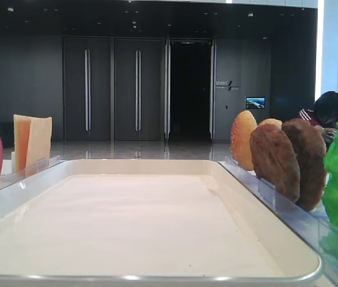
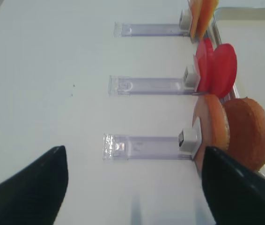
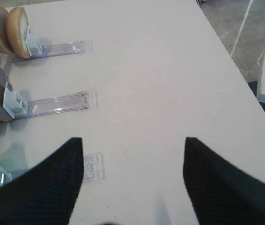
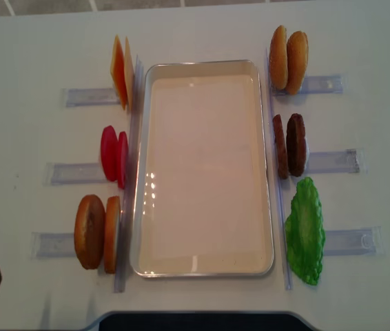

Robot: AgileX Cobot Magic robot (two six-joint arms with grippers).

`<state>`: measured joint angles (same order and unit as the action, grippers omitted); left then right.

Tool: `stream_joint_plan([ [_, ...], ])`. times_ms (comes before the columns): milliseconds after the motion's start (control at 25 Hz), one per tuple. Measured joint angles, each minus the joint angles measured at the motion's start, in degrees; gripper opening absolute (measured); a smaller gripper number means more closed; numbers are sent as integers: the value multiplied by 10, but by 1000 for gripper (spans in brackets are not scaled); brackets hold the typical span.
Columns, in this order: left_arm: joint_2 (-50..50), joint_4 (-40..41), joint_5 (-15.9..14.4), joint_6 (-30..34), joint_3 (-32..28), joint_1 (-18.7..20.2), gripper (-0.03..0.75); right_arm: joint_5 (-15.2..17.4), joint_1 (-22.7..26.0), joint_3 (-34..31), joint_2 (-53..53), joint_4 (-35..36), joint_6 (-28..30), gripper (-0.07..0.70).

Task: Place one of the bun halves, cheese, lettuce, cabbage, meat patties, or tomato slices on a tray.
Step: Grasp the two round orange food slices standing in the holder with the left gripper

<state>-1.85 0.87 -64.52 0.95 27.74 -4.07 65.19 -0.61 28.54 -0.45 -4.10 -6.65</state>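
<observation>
The tray [image 4: 202,167], white with a low rim and rounded corners, lies mid-table [image 4: 23,55] (its floor bare). At its 9 o'clock edge stand cheese [image 4: 120,81], tomato slices [image 4: 113,155] and bun halves [image 4: 96,232]; at 3 o'clock a second bun pair [image 4: 288,59], dark grainy meat patties [image 4: 289,145] and lettuce [image 4: 304,231]. Clear holders [image 4: 334,161] reach outward toward broad open table. Left gripper [image 2: 132,187] and right gripper [image 3: 132,180]: jaws spread wide, holding nothing.

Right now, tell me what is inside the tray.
The tray holds nothing: its whole white floor shows bare, apart from light glints. Patties, lettuce, buns, tomatoes and cheese all stand outside its rim. Nothing is covered.
</observation>
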Motion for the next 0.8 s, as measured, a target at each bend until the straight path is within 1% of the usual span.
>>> stream_joint_plan([
  [280,-146,-1,-41,-22,60,0,692,0,0,0,0,0,0,467],
  [400,-220,-1,-66,-29,93,0,692,0,0,0,0,0,0,467],
  [560,-324,-1,-70,-34,142,0,692,0,0,0,0,0,0,467],
  [640,-407,-4,-70,-41,180,0,692,0,0,0,0,0,0,467],
  [720,-452,-9,-69,-42,204,0,692,0,0,0,0,0,0,467],
  [760,-452,-9,-69,-42,204,0,692,0,0,0,0,0,0,467],
  [800,-476,-15,-69,-43,213,0,692,0,0,0,0,0,0,467],
])
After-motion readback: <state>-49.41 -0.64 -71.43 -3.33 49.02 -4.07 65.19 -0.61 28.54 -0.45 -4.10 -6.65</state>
